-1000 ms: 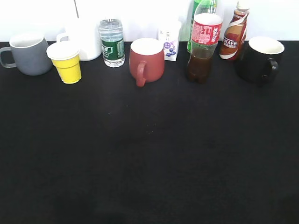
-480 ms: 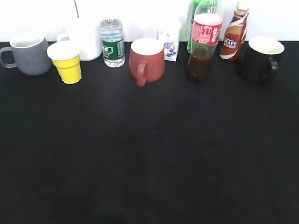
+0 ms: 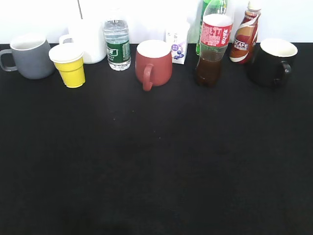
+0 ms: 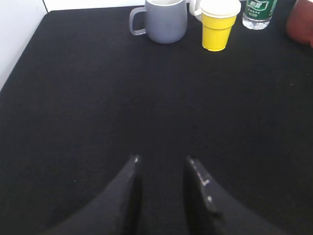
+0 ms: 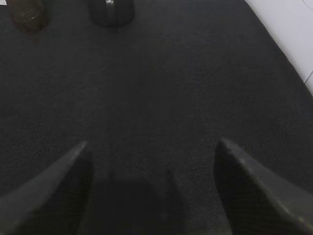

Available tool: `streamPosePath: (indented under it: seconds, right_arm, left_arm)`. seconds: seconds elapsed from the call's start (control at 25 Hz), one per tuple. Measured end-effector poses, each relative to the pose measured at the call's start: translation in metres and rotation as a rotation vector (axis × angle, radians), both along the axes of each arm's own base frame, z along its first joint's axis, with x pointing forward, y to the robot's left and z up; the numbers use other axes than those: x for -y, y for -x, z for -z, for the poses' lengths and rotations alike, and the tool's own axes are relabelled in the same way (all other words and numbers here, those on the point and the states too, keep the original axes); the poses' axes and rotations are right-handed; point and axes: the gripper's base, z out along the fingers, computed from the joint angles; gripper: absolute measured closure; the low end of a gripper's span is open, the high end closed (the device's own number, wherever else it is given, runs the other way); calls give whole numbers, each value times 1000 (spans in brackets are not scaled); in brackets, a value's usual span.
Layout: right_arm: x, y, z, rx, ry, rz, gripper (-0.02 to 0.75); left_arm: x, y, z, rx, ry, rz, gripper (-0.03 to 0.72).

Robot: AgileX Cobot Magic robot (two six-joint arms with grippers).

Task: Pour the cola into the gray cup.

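The cola (image 3: pixel 212 49), a clear bottle with a red label and dark liquid, stands upright at the back right of the black table. Its base shows at the top left of the right wrist view (image 5: pixel 29 14). The gray cup (image 3: pixel 28 58) stands upright at the back left with its handle to the left. It also shows at the top of the left wrist view (image 4: pixel 166 22). My left gripper (image 4: pixel 161 159) is mostly closed and empty over bare table, far in front of the cup. My right gripper (image 5: pixel 151 144) is wide open and empty. Neither gripper shows in the exterior view.
Along the back stand a yellow paper cup (image 3: pixel 69 66), a white mug (image 3: pixel 90 41), a water bottle (image 3: pixel 117 45), a red mug (image 3: pixel 154 62), a small carton (image 3: pixel 177 45), a green bottle (image 3: pixel 208 7), a coffee bottle (image 3: pixel 246 34) and a black mug (image 3: pixel 271 61).
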Motion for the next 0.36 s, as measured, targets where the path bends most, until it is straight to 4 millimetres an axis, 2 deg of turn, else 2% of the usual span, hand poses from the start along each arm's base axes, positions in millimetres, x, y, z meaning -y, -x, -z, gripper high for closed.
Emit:
streamPosePath:
  seconds: [0.36]
  right_arm:
    - [0, 0, 0, 0, 0, 0, 153]
  left_arm:
    - [0, 0, 0, 0, 0, 0, 463]
